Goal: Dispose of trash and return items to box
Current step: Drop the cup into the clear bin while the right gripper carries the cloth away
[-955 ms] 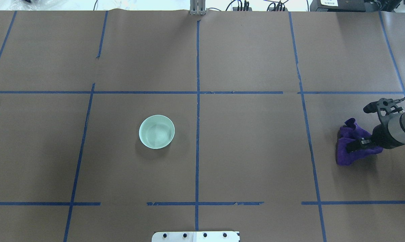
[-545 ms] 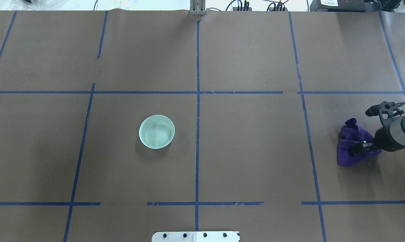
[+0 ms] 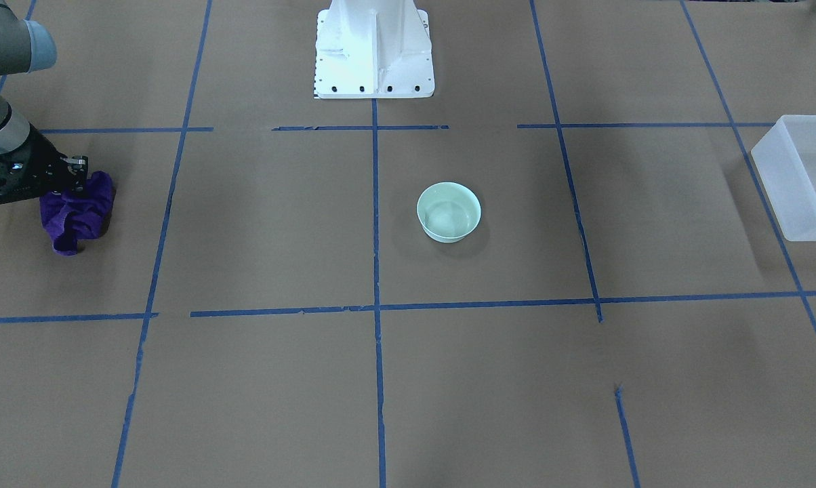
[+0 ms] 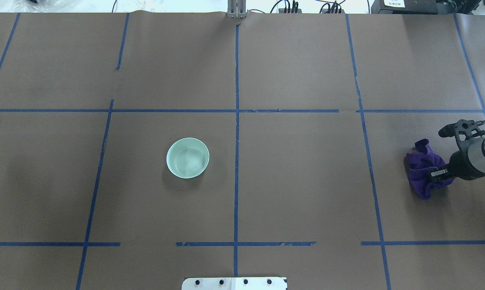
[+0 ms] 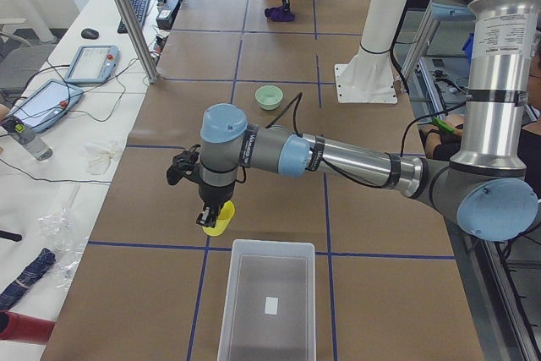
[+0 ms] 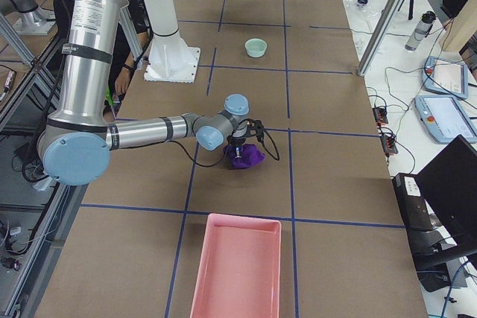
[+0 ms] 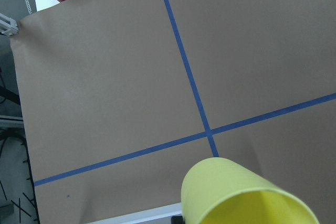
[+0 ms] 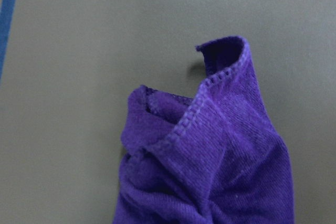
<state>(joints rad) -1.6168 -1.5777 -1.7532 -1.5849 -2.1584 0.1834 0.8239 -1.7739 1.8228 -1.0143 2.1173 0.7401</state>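
Front view: the right fingers (image 3: 74, 183) are clenched on a purple cloth (image 3: 76, 218) near one end of the brown worktop (image 3: 259, 224). A green bowl (image 3: 449, 211) sits in the middle. The white box (image 3: 784, 183) is far off at the other end.

Left side view: the yellow cup (image 5: 219, 226) is held in the left fingers (image 5: 205, 213), just beside the box's short end. Those fingers squeeze it.

Left wrist view: the cup looks big at the bottom.
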